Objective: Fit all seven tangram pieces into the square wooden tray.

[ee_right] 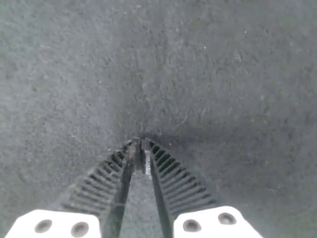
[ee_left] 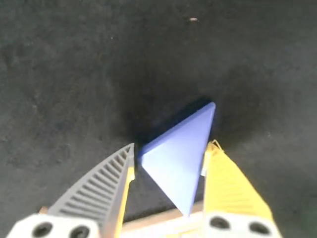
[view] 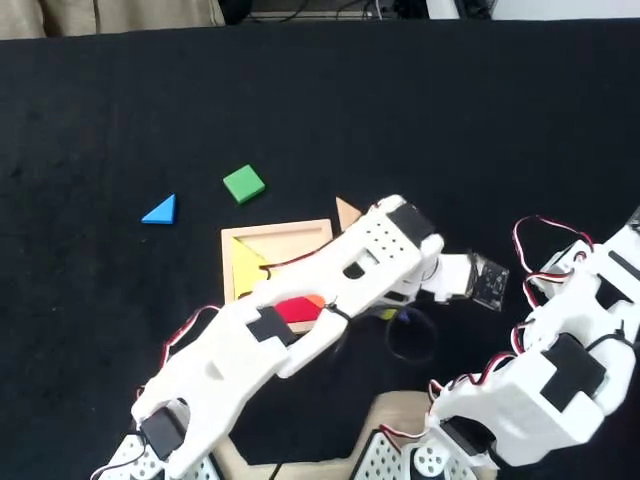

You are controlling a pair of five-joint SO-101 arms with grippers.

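The square wooden tray lies mid-table, with a yellow triangle inside it at the left. A red piece and an orange piece peek out from under the left arm, which crosses the tray. My left gripper is shut on a dark blue triangle, one finger on each side, held just above the black cloth to the right of the tray. A bit of that blue triangle shows below the arm's wrist. My right gripper is shut with nothing in it, over bare cloth.
A green square, a light blue triangle and a tan triangle lie loose on the cloth beyond the tray. The right arm is folded at the near right. A table edge runs along the back.
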